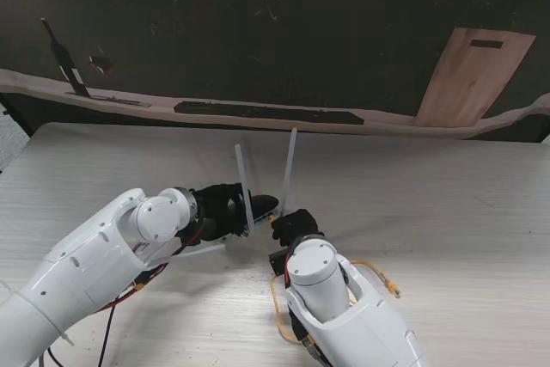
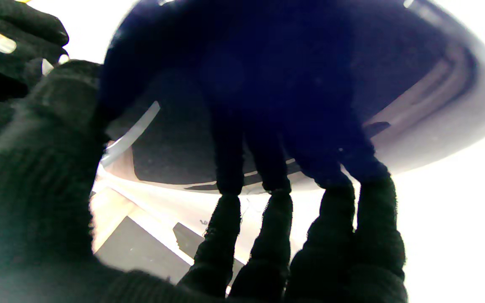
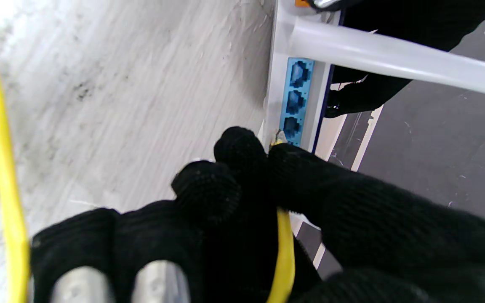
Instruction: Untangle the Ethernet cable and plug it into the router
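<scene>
My left robot hand, in its black knit glove, wraps around the dark, glossy, rounded router near the middle of the pale wood-grain desk. In the left wrist view my fingers lie spread across the router's dark shell, with the thumb pressed against its edge. Two white stick antennas rise from the router, tilted slightly away from each other.

My right robot hand, also gloved in black, sits just beside the router on its right, fingers pinched closed on the end of the thin yellow Ethernet cable. In the right wrist view the cable's clear plug tip pokes out between my fingertips right at the row of blue ports on the router's white back panel; I cannot tell whether the plug is already seated in a port or only touching the panel. One white antenna crosses that view beyond the ports.

The rest of the yellow cable loops on the desk nearer to me, curving around my right arm, and its other plug lies on the desk to the right of that arm.
</scene>
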`<state>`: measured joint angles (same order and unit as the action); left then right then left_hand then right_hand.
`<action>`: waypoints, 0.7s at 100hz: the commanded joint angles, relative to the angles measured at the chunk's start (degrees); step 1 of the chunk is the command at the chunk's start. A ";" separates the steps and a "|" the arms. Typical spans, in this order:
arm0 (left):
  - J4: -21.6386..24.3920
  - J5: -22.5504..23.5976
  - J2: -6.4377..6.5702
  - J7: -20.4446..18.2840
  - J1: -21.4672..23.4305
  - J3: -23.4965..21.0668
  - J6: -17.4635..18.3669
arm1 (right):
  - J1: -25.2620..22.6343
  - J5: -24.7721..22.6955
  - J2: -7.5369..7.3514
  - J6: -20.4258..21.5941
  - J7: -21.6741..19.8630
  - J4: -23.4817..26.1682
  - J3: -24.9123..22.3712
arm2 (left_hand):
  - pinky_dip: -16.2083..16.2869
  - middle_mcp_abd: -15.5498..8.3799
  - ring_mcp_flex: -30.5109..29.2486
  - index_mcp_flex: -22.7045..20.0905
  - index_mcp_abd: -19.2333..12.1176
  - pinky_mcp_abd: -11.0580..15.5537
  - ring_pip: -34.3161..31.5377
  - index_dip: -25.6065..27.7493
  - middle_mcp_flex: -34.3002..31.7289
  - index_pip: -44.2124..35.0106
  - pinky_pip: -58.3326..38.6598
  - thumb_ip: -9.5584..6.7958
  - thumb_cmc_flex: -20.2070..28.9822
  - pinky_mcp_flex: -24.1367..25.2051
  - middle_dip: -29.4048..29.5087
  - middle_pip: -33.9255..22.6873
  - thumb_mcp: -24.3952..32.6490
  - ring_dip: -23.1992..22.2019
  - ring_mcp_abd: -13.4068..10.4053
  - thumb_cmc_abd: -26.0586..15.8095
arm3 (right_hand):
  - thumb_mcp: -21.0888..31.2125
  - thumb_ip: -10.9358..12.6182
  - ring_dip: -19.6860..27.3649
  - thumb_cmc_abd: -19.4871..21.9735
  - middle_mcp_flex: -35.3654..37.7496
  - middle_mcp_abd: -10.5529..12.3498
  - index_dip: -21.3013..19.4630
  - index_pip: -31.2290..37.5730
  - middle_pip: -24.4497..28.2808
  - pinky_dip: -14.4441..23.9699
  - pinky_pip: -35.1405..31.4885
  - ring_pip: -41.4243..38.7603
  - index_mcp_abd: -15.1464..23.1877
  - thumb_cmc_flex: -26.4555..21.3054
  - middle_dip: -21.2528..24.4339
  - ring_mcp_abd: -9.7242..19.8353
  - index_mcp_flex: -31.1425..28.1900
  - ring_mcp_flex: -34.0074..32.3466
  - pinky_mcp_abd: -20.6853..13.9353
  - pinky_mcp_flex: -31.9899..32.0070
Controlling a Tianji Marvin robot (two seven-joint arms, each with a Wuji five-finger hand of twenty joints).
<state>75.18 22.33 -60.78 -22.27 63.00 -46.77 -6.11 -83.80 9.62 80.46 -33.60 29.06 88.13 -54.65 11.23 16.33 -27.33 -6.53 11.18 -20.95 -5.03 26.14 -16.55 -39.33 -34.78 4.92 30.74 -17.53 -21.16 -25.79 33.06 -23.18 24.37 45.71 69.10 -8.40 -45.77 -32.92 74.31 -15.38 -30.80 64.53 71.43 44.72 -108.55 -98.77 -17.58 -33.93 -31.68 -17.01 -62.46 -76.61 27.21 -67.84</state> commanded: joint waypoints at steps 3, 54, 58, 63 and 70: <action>-3.23 -0.17 0.24 -3.08 3.02 1.85 -1.14 | -0.22 0.87 0.45 0.32 -0.72 0.57 0.04 | 3.16 -4.05 -11.61 -8.94 -0.40 6.22 -33.31 3.60 -9.73 -11.57 -27.78 -4.10 32.02 -8.57 -5.32 -12.19 35.99 -5.07 -9.17 -9.36 | 1.78 1.36 0.30 2.77 9.01 -5.01 -1.16 4.19 17.07 -2.95 -8.87 -2.71 -9.82 -0.17 -0.11 6.16 -4.97 2.02 -1.47 0.54; -3.23 -0.12 0.18 -2.90 2.97 2.20 -1.42 | -0.01 3.01 0.75 0.35 -0.46 1.04 0.15 | 3.24 -3.93 -11.61 -9.05 -0.35 6.05 -33.16 3.57 -9.70 -11.51 -27.94 -4.01 32.17 -8.43 -5.32 -12.17 35.28 -5.39 -9.04 -9.76 | 1.55 1.35 0.53 3.06 9.02 -5.01 -1.03 4.25 16.88 -3.05 -8.55 -2.66 -9.77 -0.18 0.05 6.13 -4.74 2.02 -1.21 0.57; -3.21 -0.10 0.18 -2.89 2.99 2.18 -1.45 | -0.05 3.01 0.77 0.40 -0.41 1.07 0.17 | 3.23 -3.89 -11.64 -9.08 -0.41 6.03 -33.16 3.57 -9.67 -11.50 -27.91 -4.01 32.16 -8.37 -5.31 -12.16 35.26 -5.41 -8.97 -9.81 | 1.53 1.33 0.54 3.09 9.02 -5.01 -1.02 4.26 16.89 -3.05 -8.55 -2.65 -9.75 -0.17 0.05 6.10 -4.71 2.03 -1.21 0.57; -3.19 -0.08 0.19 -2.88 3.00 2.17 -1.49 | -0.12 3.05 0.80 0.49 -0.25 1.11 0.18 | 3.23 -3.87 -11.65 -9.08 -0.40 6.05 -33.15 3.57 -9.66 -11.50 -27.91 -4.00 32.16 -8.35 -5.31 -12.15 35.21 -5.42 -8.97 -9.85 | 1.52 1.32 0.55 3.06 9.01 -5.01 -1.00 4.28 16.89 -3.05 -8.54 -2.65 -9.75 -0.20 0.05 6.12 -4.71 2.02 -1.20 0.57; -3.24 -0.09 0.19 -2.91 2.94 2.21 -1.50 | -0.21 3.11 0.83 0.58 -0.07 1.21 0.17 | 3.25 -3.93 -11.62 -9.06 -0.43 6.07 -33.14 3.57 -9.68 -11.50 -27.93 -3.99 32.19 -8.37 -5.31 -12.17 35.17 -5.44 -8.90 -9.82 | 1.55 1.32 0.57 3.02 9.01 -5.01 -0.98 4.29 16.89 -3.05 -8.54 -2.65 -9.75 -0.22 0.06 6.10 -4.71 2.02 -1.20 0.57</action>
<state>75.19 22.38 -60.77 -22.07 62.91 -46.50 -6.37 -83.64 12.37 80.81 -33.47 29.59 88.65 -54.68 11.22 16.20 -27.33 -6.53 11.11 -20.95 -5.03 26.14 -16.55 -39.77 -34.78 4.92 30.74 -17.53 -21.16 -25.90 33.02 -23.81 24.37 46.13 69.04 -8.39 -45.73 -32.76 74.31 -15.37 -30.81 64.53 71.47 44.72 -108.55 -98.77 -17.57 -33.93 -31.65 -17.01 -62.46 -76.61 27.35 -67.82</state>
